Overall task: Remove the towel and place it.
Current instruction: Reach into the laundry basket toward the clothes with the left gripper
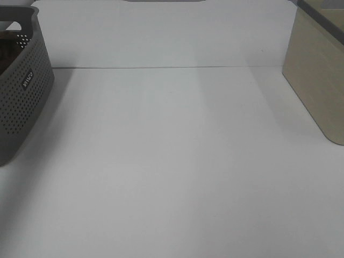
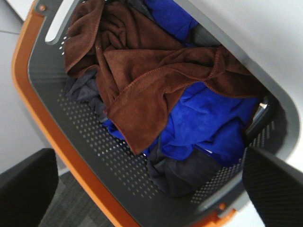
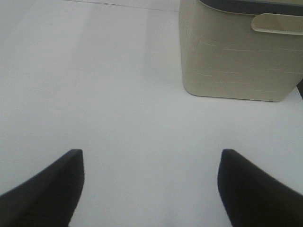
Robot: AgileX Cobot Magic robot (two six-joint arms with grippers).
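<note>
The dark brown terry towel (image 2: 142,80) lies crumpled on top of blue cloths (image 2: 203,127) and dark grey cloths inside a grey perforated basket (image 2: 85,137) with an orange rim. My left gripper (image 2: 151,189) hangs open above the basket, its black fingers (image 2: 28,184) apart and empty. In the exterior high view only the basket (image 1: 21,91) shows at the far left, with a sliver of brown inside; neither arm shows there. My right gripper (image 3: 151,189) is open and empty over the bare white table (image 3: 118,94).
A beige bin (image 1: 317,80) with a dark rim stands at the right of the table; it also shows in the right wrist view (image 3: 241,52). The white table (image 1: 172,161) spreads between the basket and the bin. A wall rises behind.
</note>
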